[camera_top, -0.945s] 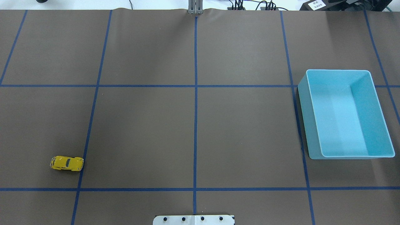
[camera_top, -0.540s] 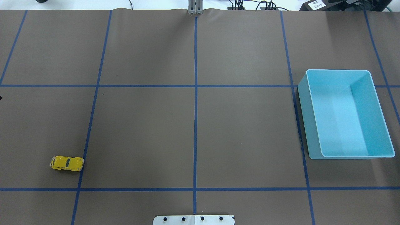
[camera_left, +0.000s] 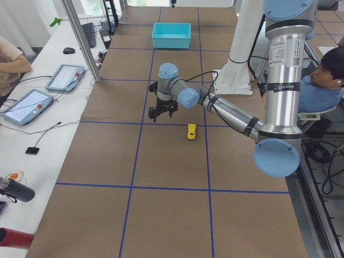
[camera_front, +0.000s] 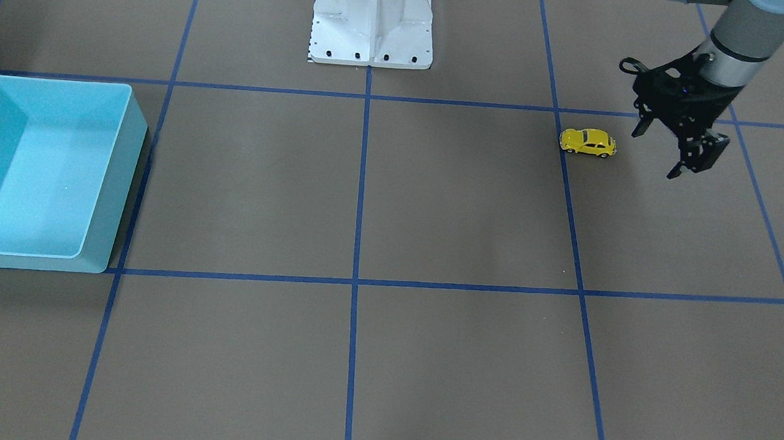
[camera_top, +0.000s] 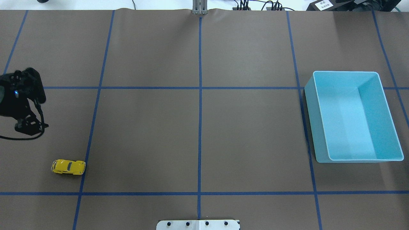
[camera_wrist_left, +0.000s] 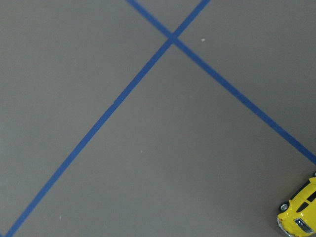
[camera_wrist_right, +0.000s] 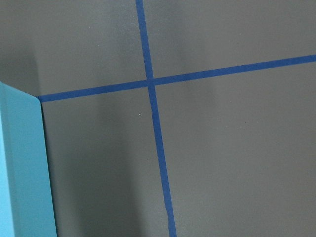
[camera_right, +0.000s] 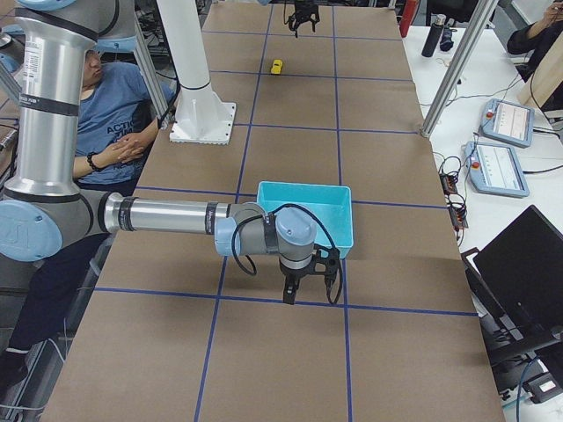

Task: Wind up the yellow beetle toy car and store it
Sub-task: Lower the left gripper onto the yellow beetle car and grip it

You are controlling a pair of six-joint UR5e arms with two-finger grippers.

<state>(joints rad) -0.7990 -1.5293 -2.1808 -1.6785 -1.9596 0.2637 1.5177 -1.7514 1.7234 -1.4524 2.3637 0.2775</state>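
Observation:
The yellow beetle toy car (camera_top: 68,167) stands on its wheels on the brown mat at the near left, by a blue tape line. It also shows in the front view (camera_front: 588,142), the side views (camera_left: 191,131) (camera_right: 276,67), and the lower right corner of the left wrist view (camera_wrist_left: 301,212). My left gripper (camera_front: 656,153) is open and empty, above the mat beside the car and apart from it; it also shows in the overhead view (camera_top: 30,126). My right gripper (camera_right: 308,286) hangs by the turquoise bin (camera_top: 351,74); it is open.
The turquoise bin (camera_front: 60,84) is empty and stands at the far right of the mat; its wall shows in the right wrist view (camera_wrist_right: 19,163). The white robot base (camera_front: 373,16) is at the table's near edge. Operators, tablets and metal posts (camera_left: 80,37) line the table's sides.
My left gripper has come into the overhead view from the left edge. The car and the bin have not moved.

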